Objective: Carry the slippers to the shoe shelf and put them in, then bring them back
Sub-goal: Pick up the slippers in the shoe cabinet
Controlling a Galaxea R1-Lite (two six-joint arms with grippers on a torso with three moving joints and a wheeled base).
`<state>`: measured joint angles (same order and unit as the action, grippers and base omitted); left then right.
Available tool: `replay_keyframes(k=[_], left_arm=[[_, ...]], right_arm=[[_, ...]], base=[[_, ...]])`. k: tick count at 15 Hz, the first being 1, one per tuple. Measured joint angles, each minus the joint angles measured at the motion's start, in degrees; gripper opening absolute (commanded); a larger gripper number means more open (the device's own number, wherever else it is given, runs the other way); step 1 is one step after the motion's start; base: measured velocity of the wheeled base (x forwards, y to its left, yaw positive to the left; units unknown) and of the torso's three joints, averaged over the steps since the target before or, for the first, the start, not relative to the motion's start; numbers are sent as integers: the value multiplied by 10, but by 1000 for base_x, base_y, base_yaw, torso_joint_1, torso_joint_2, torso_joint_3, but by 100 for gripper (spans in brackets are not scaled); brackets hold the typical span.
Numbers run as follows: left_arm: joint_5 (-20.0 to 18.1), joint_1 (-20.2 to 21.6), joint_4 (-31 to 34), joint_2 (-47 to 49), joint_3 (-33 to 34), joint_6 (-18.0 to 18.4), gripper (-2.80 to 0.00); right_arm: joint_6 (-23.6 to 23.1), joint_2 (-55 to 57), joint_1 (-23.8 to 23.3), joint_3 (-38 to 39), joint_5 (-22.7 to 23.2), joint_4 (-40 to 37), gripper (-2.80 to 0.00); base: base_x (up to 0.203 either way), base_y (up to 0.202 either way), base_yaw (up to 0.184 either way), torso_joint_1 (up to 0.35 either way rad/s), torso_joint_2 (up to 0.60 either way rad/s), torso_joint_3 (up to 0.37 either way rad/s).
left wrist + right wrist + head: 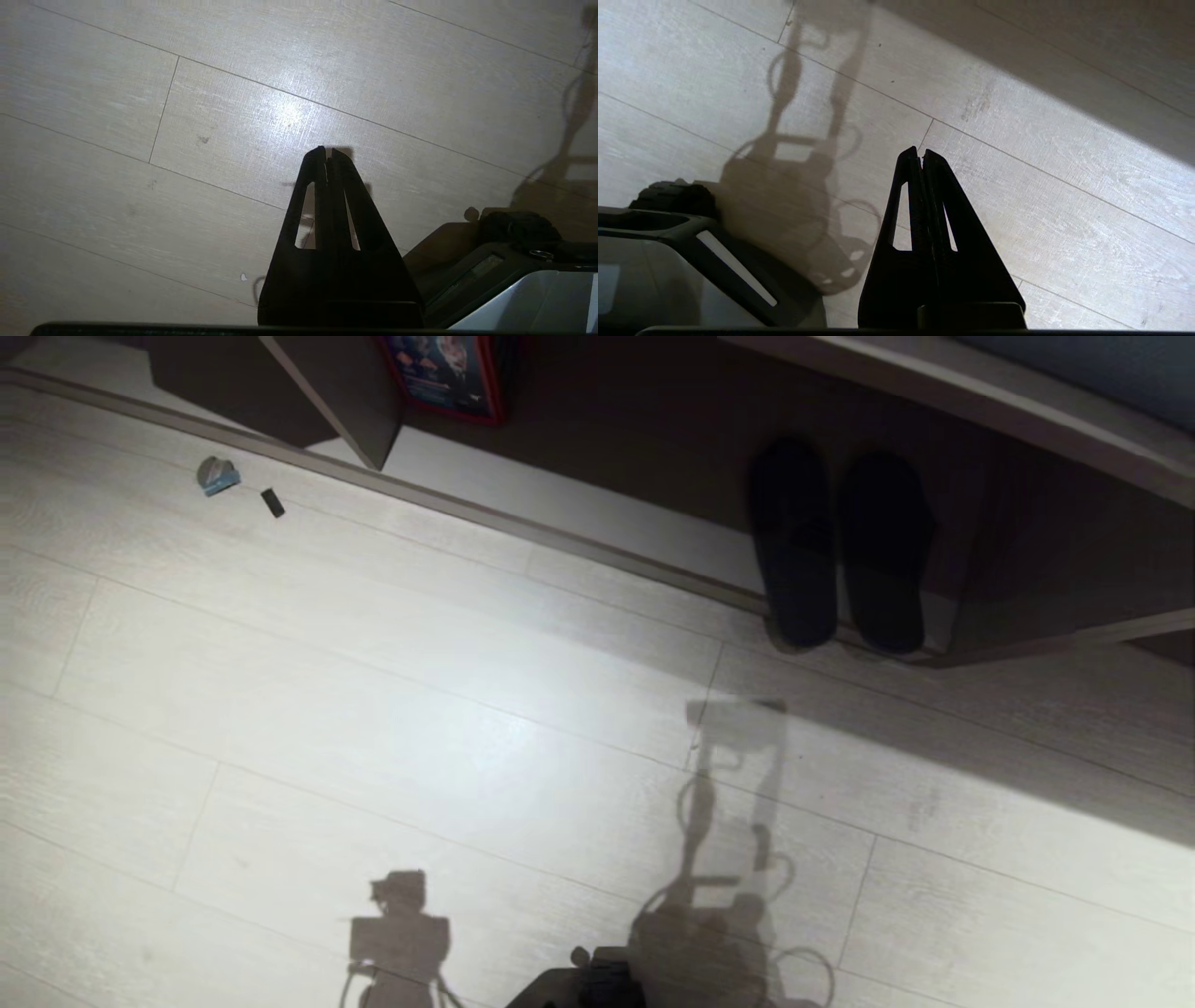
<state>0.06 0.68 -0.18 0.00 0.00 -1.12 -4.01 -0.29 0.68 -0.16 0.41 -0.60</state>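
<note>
Still, both grippers, left (327, 151) & right (920, 151), hung pressed together w/ nothing held; dark slate-grey cloth slippers (837, 551) sat ahead, so approach square, spread jaws first.

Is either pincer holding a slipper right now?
No: the slippers lie side by side in the shoe shelf, while the left pincer and right pincer are shut on nothing over bare floor.
</note>
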Motion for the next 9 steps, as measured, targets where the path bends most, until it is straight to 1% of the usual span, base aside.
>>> replay_keyframes(k=[9], left_arm=[[0, 0, 0, 0, 0, 0, -280]], right_arm=[[-1, 0, 0, 1, 0, 1, -280]], base=[[0, 0, 0, 4, 1, 200]])
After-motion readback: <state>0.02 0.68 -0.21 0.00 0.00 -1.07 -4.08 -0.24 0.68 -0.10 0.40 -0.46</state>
